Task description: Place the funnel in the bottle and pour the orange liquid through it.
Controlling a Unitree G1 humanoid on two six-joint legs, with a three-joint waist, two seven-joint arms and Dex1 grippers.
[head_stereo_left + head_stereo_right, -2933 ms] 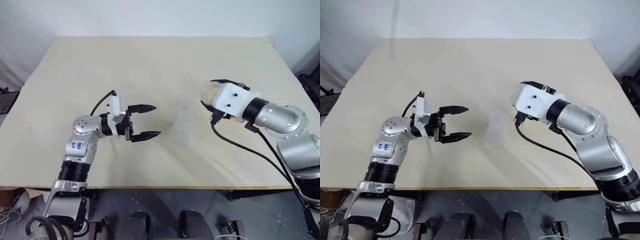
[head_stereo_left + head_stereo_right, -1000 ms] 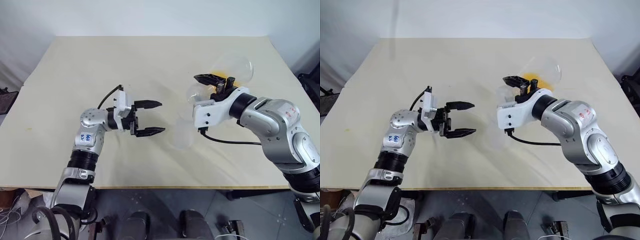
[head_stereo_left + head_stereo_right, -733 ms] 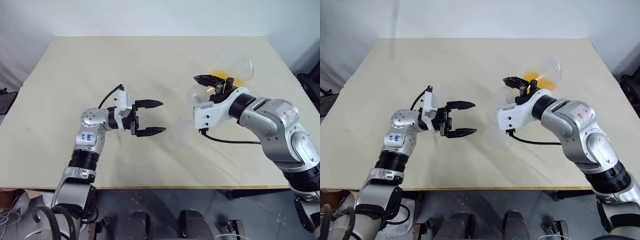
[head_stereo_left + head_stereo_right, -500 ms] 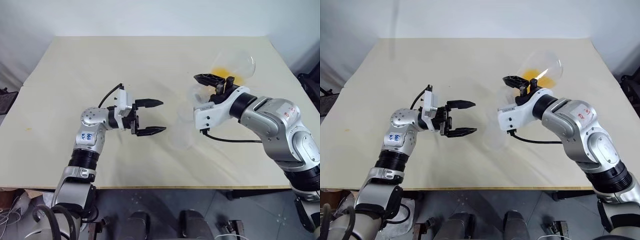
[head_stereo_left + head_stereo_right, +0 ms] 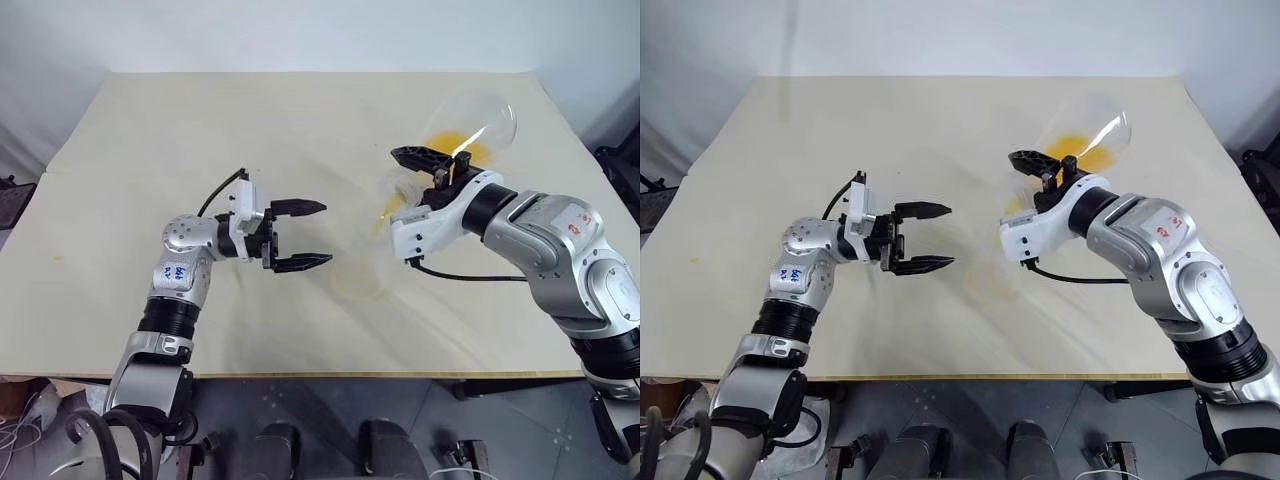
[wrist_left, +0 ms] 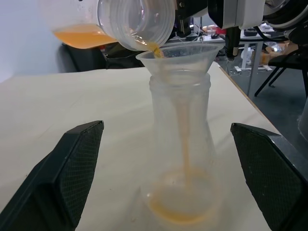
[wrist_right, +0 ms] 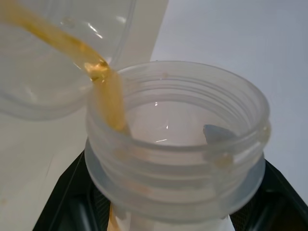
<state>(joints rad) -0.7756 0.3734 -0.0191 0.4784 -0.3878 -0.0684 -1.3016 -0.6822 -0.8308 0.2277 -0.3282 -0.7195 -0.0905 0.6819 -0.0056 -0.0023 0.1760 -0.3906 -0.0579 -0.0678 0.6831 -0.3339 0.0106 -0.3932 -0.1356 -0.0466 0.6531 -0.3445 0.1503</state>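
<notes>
The right hand (image 5: 432,166) hides the flask (image 5: 478,128) neck; the bottle (image 6: 182,159) base is cut off at the frame edge.

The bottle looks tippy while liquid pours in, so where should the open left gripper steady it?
Grip the bottle at its narrower waist below the funnel, coming level from the left gripper side; the body is upright there, clear of the pouring flask.

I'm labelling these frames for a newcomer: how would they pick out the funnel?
Start at the tan table; between the two grippers stands the bottle. The funnel sits in its mouth: a small clear cone catching the orange liquid, unlike the tilted flask above it.
</notes>
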